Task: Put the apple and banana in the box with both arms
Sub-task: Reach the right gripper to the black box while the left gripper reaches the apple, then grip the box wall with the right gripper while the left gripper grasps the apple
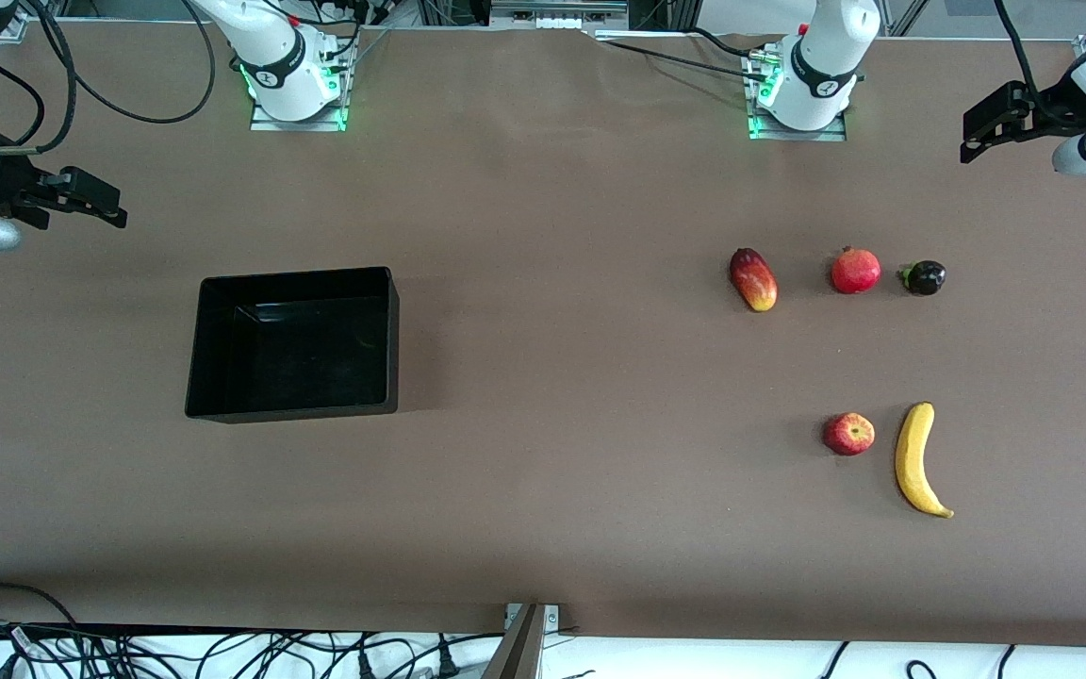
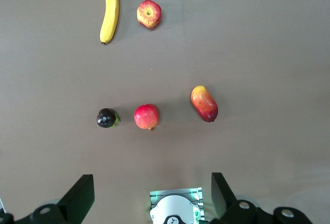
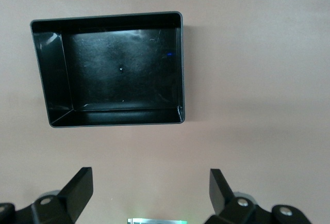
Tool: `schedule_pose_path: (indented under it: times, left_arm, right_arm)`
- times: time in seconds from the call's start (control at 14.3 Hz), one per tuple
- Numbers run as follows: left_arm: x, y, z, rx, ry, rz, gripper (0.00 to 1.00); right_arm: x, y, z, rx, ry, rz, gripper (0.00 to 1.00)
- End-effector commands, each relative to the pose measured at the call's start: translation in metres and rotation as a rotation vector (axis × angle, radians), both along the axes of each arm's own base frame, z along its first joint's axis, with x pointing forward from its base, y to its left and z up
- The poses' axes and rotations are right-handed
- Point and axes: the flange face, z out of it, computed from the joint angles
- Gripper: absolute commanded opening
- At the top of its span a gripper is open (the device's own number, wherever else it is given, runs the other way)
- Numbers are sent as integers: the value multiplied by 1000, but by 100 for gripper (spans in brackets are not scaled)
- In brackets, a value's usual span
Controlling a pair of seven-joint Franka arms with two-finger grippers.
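A: Which step is in hand?

B: None is begun. The apple (image 1: 848, 434) and banana (image 1: 919, 460) lie side by side on the table (image 1: 543, 490) toward the left arm's end; the box (image 1: 294, 342) sits empty toward the right arm's end.

A: And the grippers?

B: The left gripper (image 2: 152, 195) and right gripper (image 3: 150, 190) are held spread wide, raised at the table's ends. A descent onto one fruit is judged next.

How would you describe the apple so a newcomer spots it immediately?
Go to the fruit cluster at the left arm's end of the table. The apple lies beside the banana, nearer the front camera than the other three fruits. It is round, red with yellowish streaks.
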Motion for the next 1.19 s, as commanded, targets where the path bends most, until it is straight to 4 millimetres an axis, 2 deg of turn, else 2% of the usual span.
schedule_pose_path:
  times: [0.0,0.14,0.28,0.42,0.56,0.7,0.91,0.98,1.12]
  left_arm:
    - [-1,-2,-2,-28,-3,7,100]
    - [4,-2,-6,-35,-7,6,100]
    - [20,-4,-25,-48,-6,7,100]
    - [54,-7,-63,-57,-21,14,100]
    - [92,-9,-116,-55,-25,19,100]
    - [123,3,-167,-62,-59,31,100]
    - [157,19,-229,-77,-111,53,100]
    - [168,25,-253,-89,-131,56,100]
    - [183,30,-291,-103,-157,40,100]
  right_arm:
    - [15,-4,-59,-21,13,0,100]
    - [18,-16,-125,-27,-2,-14,100]
    - [24,-30,-174,-31,-4,-35,100]
    - [31,-40,-215,-36,0,-51,100]
    - [33,-50,-250,-37,-2,-71,100]
    - [27,-51,-276,-37,-11,-74,100]
    - [14,-50,-309,-38,-36,-79,100]
    - [10,-53,-313,-37,-31,-85,93]
    - [7,-52,-319,-36,-19,-85,63]
